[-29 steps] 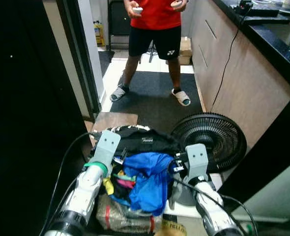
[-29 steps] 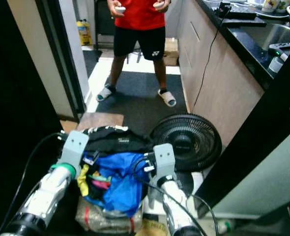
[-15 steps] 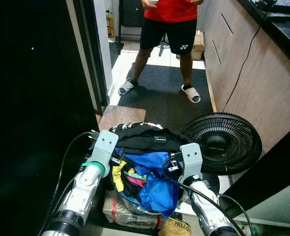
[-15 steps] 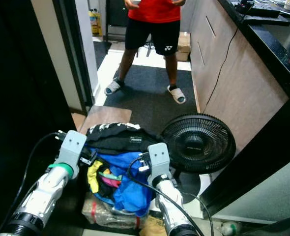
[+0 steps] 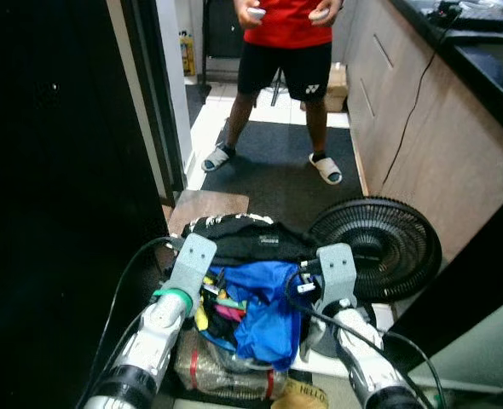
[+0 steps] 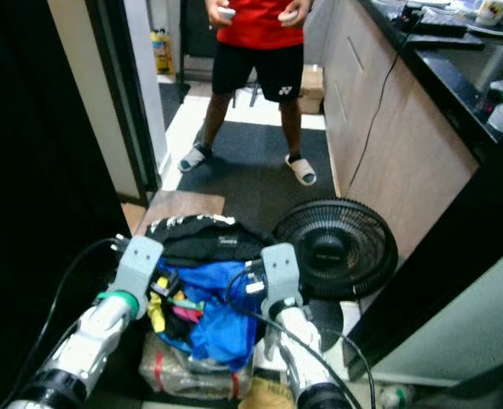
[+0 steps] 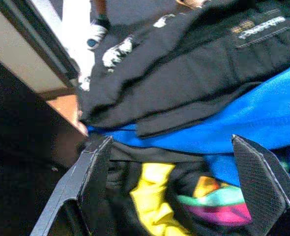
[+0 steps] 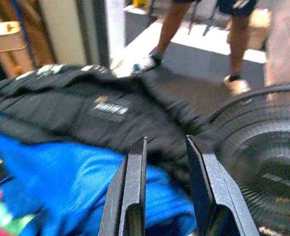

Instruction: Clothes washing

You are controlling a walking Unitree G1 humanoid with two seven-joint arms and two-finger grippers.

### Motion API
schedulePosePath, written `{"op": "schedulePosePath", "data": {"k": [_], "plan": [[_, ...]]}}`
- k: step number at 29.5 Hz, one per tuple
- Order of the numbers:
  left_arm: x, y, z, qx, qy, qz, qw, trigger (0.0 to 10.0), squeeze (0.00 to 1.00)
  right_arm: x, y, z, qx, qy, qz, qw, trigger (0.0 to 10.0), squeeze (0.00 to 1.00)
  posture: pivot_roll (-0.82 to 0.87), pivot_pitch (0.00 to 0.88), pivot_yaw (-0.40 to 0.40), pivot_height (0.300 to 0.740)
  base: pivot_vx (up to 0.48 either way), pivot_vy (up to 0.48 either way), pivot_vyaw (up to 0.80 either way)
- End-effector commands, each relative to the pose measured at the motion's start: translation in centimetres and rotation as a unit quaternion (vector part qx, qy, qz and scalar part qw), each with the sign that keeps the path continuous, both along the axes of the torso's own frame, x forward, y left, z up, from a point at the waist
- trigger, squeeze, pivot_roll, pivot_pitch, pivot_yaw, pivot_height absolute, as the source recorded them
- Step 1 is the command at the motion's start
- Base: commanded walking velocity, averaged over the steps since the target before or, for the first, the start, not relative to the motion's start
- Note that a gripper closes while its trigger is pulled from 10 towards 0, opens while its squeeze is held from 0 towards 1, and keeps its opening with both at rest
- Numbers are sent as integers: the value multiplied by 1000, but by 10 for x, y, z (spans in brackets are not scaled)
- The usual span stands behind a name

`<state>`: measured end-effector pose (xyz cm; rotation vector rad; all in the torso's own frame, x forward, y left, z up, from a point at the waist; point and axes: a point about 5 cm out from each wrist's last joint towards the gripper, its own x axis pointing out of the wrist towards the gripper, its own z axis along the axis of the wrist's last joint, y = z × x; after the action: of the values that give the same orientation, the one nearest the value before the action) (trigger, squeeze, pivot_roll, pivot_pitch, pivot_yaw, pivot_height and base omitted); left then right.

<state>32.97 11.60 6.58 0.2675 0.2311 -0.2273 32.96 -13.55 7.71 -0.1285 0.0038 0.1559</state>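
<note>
Two tools hover over a pile of clothes (image 5: 256, 307) on the floor. Left tool (image 7: 179, 187), fingers wide apart, sits above yellow and blue garments. Right tool (image 8: 167, 187), fingers slightly apart, hangs over a black garment (image 8: 86, 105), a fan (image 5: 375, 247) just beside it.

clothes pile (image 5: 256, 298) left of fan (image 5: 375, 247), person (image 5: 286, 51) behind
</note>
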Motion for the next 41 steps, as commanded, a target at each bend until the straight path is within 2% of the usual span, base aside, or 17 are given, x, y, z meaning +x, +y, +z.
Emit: {"op": "schedulePosePath", "data": {"k": [1,5,6,8,9,18,19,25,26,28,30,37,41], "plan": [[-2,-6,-6,11,10,-17,1000,10000,0,0,-5,-3,-10,5,-16,1000,10000,0,81,89,43,740,0,0,0],[-2,-16,-5,9,10,-28,1000,10000,0,2,-12,-3,-13,6,-28,999,10000,0,77,100,38,740,0,0,0],[-2,-18,-5,8,9,-28,1000,10000,357,1,-13,-3,-13,8,-28,999,10000,0,73,104,36,740,0,0,0],[-2,-20,-5,7,8,-27,1000,10000,357,1,-14,-4,-13,9,-28,999,10000,0,73,104,36,740,0,0,0],[-1,-21,-5,1,9,-28,1000,10000,1000,0,-13,-5,-13,10,-26,1000,10000,0,69,105,35,740,0,0,0],[-1,-18,-6,4,10,-23,1000,10000,1000,-1,-9,-7,-13,11,-17,1000,10000,0,64,98,35,740,0,0,0],[0,-14,-7,9,10,-14,1000,10000,0,-1,-4,-7,-8,15,-8,1000,10000,0,65,89,34,740,0,0,0],[0,-9,-8,12,9,-6,1000,10000,0,-1,0,-8,-3,17,-1,1000,10000,0,66,85,34,740,0,0,0],[0,-3,-8,14,8,3,1000,10000,0,-2,5,-9,7,20,8,1000,10000,1000,71,78,33,740,0,0,0],[0,-3,-8,14,8,3,1000,10000,0,-2,5,-9,7,20,8,1000,10000,1000,71,78,33,740,0,0,0],[-3,7,-10,17,7,15,1000,10000,0,-3,8,-10,19,23,14,999,10000,1000,72,72,32,740,0,0,0],[-4,10,-12,18,7,19,1000,10000,0,-4,7,-12,23,24,16,999,10000,1000,75,65,30,740,0,0,0],[-11,18,-23,34,21,28,999,10000,0,-13,5,-26,20,50,22,998,10000,1000,73,35,36,740,0,0,0]]}}
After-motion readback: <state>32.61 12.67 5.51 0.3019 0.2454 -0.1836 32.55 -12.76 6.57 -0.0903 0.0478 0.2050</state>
